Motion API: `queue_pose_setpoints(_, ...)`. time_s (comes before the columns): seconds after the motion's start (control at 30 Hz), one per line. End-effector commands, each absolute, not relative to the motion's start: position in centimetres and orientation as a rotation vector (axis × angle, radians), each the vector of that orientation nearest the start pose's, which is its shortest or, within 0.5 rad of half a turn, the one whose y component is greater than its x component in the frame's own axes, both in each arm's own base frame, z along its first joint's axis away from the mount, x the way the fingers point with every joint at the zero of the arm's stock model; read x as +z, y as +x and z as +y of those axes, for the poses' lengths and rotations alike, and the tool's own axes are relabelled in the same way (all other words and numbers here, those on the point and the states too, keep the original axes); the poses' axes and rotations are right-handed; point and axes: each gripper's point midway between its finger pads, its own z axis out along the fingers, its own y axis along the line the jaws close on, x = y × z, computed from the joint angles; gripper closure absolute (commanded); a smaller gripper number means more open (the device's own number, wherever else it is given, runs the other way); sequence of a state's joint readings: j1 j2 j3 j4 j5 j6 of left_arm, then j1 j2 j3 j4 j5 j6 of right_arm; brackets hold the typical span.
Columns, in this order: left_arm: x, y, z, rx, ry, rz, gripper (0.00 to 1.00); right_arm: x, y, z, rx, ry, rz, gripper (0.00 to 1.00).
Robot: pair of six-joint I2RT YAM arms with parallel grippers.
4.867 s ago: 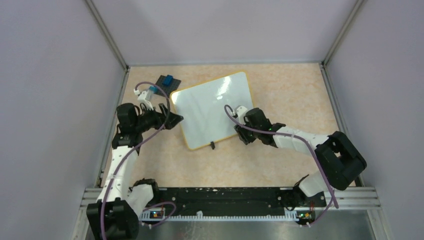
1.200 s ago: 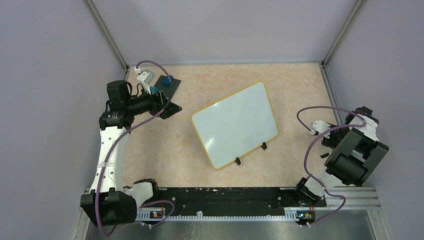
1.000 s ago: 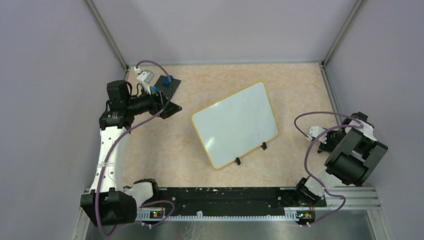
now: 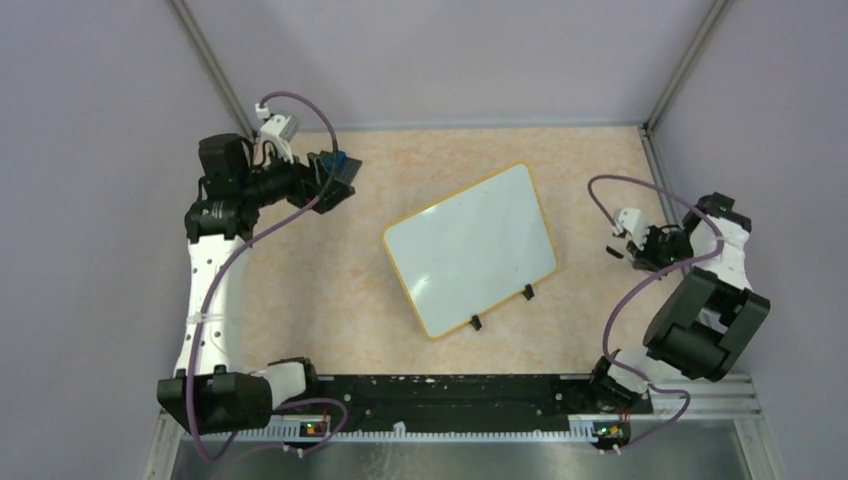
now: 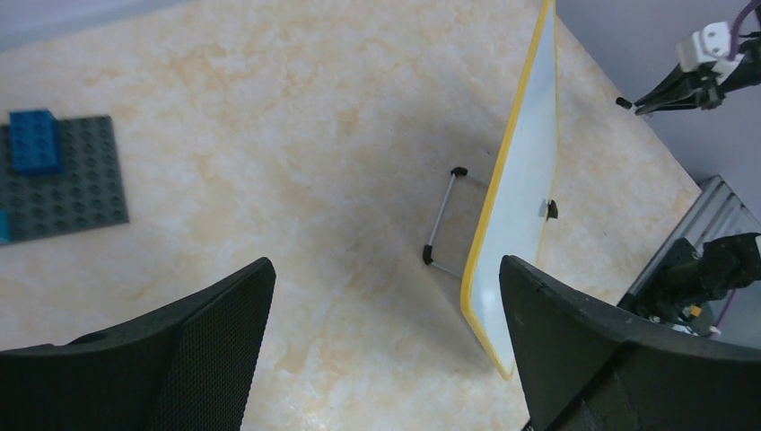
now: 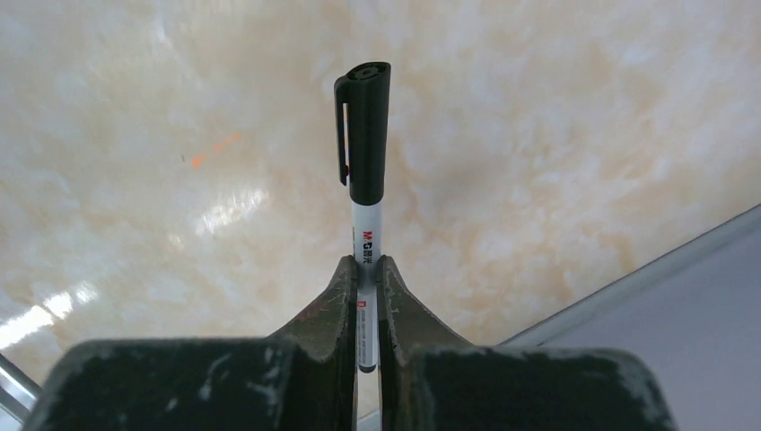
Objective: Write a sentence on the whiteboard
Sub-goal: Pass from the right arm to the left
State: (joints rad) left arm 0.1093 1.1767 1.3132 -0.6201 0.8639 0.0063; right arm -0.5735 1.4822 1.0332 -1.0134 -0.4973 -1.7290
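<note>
The right gripper (image 6: 368, 269) pinches a marker (image 6: 366, 211) by its white barrel, cap (image 6: 366, 126) on. The cap should come off first, pulled straight; the left gripper (image 5: 386, 269), spread wide, could do it. The whiteboard (image 4: 470, 250) stands propped and blank between the arms, well apart from both. A dark plate (image 5: 63, 193) lies near the left gripper, obstructing nothing.

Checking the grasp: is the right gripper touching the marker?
Touching. Right wrist view shows the right gripper shut on the marker, both fingers pressed against its white barrel.
</note>
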Motion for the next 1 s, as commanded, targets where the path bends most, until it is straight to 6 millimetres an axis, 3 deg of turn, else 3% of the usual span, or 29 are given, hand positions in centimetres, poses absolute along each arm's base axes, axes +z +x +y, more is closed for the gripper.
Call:
queue_pose_setpoints(0.0, 37.0, 31.7, -10.0, -0.713, 0.551, 1.791, 0.01, 15.9, 26.6, -3.5, 0.399, -1.237, 2.054, 1.00)
queue_pose_setpoints(0.2, 39.7, 30.2, -13.5, -0.949, 0.641, 1.760, 0.01, 23.8, 27.3, 4.7, 0.506, -1.158, 1.866, 1.00)
queue_pose_setpoints(0.37, 39.5, 28.1, -19.0, -1.052, 0.785, 1.747, 0.01, 28.8, 26.2, 10.9, 0.523, -1.191, 1.729, 1.00)
queue_pose_setpoints(0.5, 40.2, 27.0, -21.4, -1.138, 0.829, 1.711, 0.01, 30.5, 25.9, 14.7, 0.553, -1.182, 1.724, 1.00)
queue_pose_setpoints(0.67, 39.5, 27.0, -23.6, -1.150, 0.864, 1.715, 0.01, 30.4, 25.6, 17.4, 0.541, -1.173, 1.791, 1.00)
queue_pose_setpoints(0.8, 38.6, 27.2, -25.5, -1.219, 0.894, 1.745, 0.05, 30.9, 23.9, 19.6, 0.603, -1.238, 1.765, 1.00)
queue_pose_setpoints(0.97, 40.1, 24.0, -27.3, -1.211, 1.166, 1.406, 0.15, 32.1, 21.5, 21.5, 0.805, -1.276, 1.745, 1.00)
